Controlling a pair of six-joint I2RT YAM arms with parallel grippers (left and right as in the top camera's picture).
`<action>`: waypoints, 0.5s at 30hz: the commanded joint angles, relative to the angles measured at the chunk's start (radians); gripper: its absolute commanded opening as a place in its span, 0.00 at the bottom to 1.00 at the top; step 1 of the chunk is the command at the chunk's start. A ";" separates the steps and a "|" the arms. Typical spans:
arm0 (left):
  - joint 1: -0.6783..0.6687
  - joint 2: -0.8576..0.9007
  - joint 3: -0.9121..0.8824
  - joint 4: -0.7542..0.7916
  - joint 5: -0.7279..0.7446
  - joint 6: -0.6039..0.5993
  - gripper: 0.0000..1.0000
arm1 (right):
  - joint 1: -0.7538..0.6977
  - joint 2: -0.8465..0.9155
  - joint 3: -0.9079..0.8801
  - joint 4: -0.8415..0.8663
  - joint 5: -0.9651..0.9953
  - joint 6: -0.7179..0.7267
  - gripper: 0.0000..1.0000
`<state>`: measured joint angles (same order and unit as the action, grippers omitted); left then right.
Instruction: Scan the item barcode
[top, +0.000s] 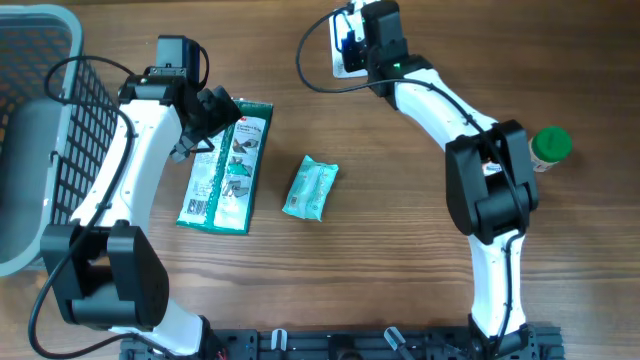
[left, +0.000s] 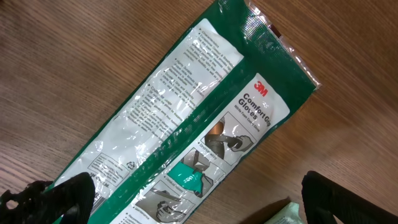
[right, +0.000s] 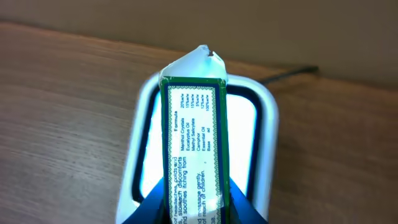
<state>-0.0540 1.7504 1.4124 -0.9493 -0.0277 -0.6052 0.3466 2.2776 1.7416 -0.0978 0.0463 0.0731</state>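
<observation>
Wooden table surface: the small box sits over the lit window of the white scanner at the far edge, clamped by the right gripper. Alongside, the left gripper hovers spread wide above the glove packet.

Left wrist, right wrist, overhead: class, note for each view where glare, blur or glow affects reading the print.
Left wrist view: glare streaks on the shiny glove packet wash out some small print; large lettering is sharp. Right wrist view: the box label softens toward the lens; the scanner glows bright behind it. Overhead view: even light, print too small to read.
</observation>
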 joint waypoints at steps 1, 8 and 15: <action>0.000 0.000 -0.002 -0.001 0.001 -0.009 1.00 | -0.052 -0.192 0.013 -0.109 -0.003 0.097 0.05; 0.000 0.000 -0.002 -0.001 0.001 -0.009 1.00 | -0.191 -0.462 0.012 -0.807 0.000 0.109 0.04; 0.000 0.000 -0.002 -0.001 0.001 -0.009 1.00 | -0.301 -0.452 -0.306 -0.900 -0.002 0.101 0.16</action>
<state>-0.0540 1.7504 1.4124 -0.9493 -0.0273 -0.6052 0.0406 1.7958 1.5898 -1.0748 0.0437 0.1650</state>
